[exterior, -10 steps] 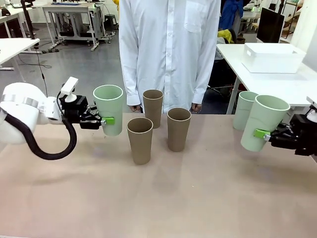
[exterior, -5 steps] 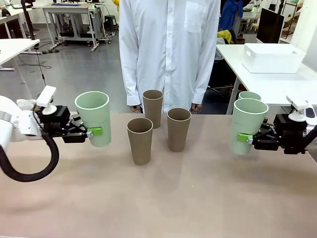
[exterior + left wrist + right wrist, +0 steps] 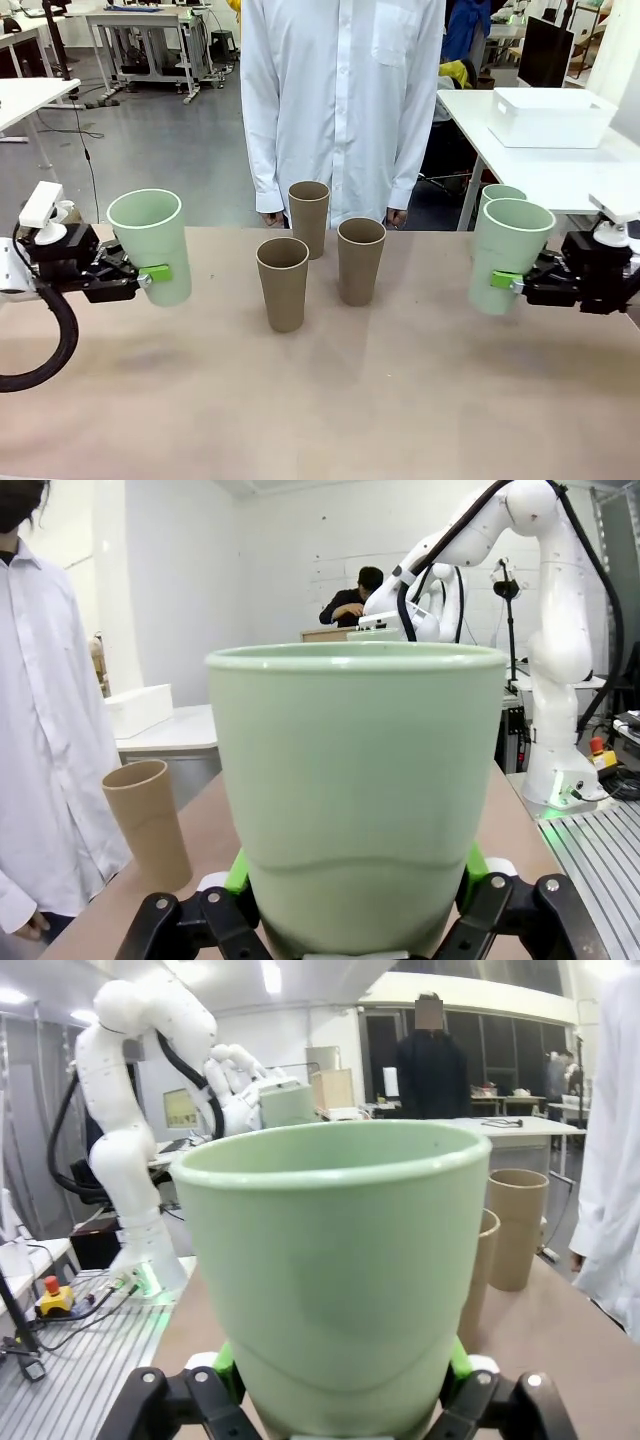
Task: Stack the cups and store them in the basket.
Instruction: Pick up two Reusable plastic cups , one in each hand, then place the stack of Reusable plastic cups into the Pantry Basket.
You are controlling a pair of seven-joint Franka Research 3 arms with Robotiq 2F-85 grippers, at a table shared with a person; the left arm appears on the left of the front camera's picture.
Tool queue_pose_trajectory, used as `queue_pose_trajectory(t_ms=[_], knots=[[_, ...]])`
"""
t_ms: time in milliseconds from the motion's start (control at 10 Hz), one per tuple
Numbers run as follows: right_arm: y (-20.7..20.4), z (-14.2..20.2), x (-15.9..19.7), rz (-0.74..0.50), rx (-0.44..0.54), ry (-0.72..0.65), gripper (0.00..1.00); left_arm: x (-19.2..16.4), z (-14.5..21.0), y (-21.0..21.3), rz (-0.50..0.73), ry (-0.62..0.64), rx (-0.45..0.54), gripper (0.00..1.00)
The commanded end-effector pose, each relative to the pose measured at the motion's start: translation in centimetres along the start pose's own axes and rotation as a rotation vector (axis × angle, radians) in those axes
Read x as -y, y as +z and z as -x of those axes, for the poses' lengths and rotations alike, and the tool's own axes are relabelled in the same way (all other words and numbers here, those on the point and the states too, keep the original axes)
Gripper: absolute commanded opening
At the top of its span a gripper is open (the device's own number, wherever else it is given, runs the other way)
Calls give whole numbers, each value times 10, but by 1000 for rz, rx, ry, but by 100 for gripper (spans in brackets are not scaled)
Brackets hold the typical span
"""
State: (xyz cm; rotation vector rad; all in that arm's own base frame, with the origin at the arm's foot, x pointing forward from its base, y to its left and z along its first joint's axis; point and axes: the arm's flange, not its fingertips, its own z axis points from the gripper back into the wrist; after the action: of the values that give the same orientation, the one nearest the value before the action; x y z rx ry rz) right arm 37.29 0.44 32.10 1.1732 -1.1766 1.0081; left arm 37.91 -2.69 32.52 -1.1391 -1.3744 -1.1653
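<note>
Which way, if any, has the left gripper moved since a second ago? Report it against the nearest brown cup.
Yes. The left gripper, shut on a mint green cup, has moved left, away from the nearest brown cup, which stayed put.

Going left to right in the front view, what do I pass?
Left hand, the left mint cup it grips, near taupe cup, far taupe cup, right taupe cup, right mint cup, right hand gripping it.

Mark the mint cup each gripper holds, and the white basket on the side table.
left mint cup (image 3: 150, 243), front view, middle of its side wall.
nearer right mint cup (image 3: 510, 245), front view, middle of its side wall.
white basket (image 3: 548, 128), front view, its near long wall.
</note>
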Motion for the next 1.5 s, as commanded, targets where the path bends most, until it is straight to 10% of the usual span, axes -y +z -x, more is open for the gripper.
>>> queue_pose_trajectory(t_ms=[0,400,500,1400], knots=[[14,-2,-83,-47,33,-15,85,19,30,13,19,-33,-1,85],[19,-1,-90,-80,23,6,85,20,26,29,-3,-61,7,85],[39,-4,-16,-48,39,-6,85,21,23,29,16,-78,39,85],[39,-4,-16,-48,39,-6,85,2,0,24,-11,2,-21,85]])
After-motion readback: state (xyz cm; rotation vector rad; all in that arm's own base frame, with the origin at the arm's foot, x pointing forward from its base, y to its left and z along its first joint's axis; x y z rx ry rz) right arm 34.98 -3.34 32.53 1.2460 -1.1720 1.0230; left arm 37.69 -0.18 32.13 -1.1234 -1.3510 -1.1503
